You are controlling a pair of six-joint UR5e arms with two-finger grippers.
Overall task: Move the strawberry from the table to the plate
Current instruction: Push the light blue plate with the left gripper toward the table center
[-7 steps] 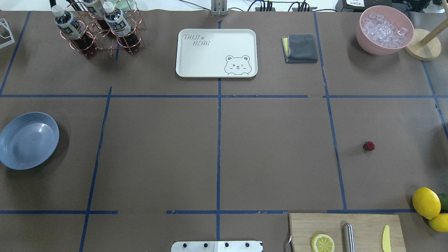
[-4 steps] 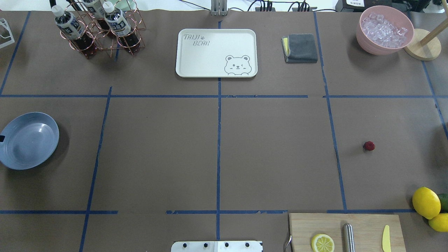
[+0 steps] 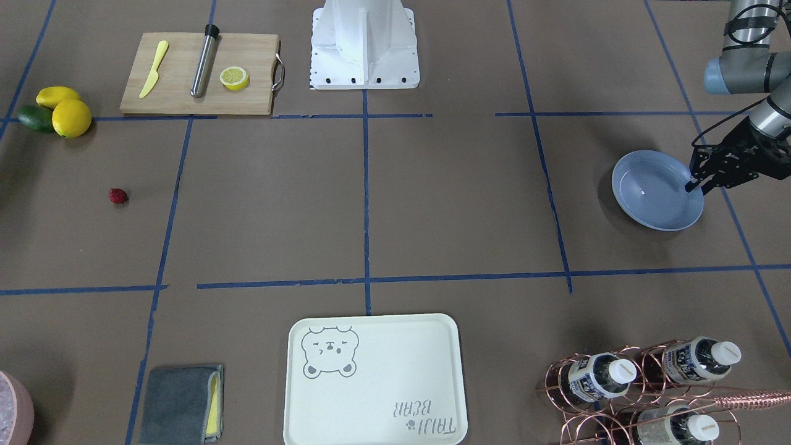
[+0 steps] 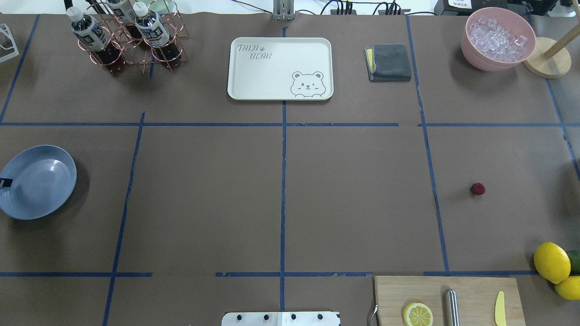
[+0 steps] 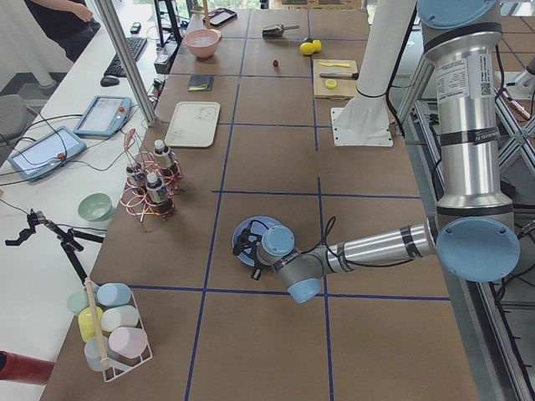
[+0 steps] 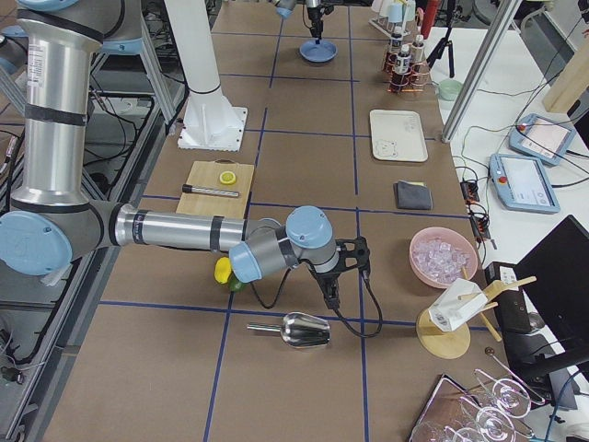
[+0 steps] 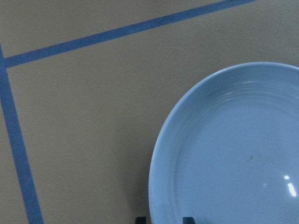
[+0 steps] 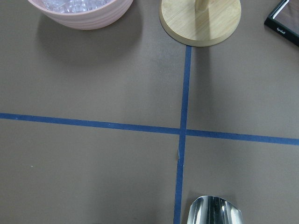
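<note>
The strawberry [image 4: 477, 189] [image 3: 118, 196], a tiny dark-red berry, lies alone on the brown-paper table [image 4: 353, 199] on the robot's right. Far across on the left sits the light-blue plate [image 4: 37, 182] [image 3: 657, 190] [image 7: 233, 149], with nothing on it. My left gripper [image 3: 697, 185] [image 7: 163, 219] is closing at the plate's outer rim, one fingertip outside the rim and one inside. In the overhead view only a black fingertip [image 4: 5, 182] shows. My right gripper [image 6: 329, 296] points down near a metal scoop [image 6: 302, 330]; it is wide open.
A cutting board [image 4: 471, 290] with a lemon half, a steel rod and a yellow knife lies at the near right, with lemons [image 4: 551, 261] beside it. At the back stand a bear-print tray [image 4: 280, 68], a bottle rack [image 4: 129, 38], a grey cloth [image 4: 389, 62] and a pink bowl of ice [image 4: 497, 38].
A black fingertip of my left gripper has come in from the left edge onto the plate's rim. The strawberry and the plate have not moved.
</note>
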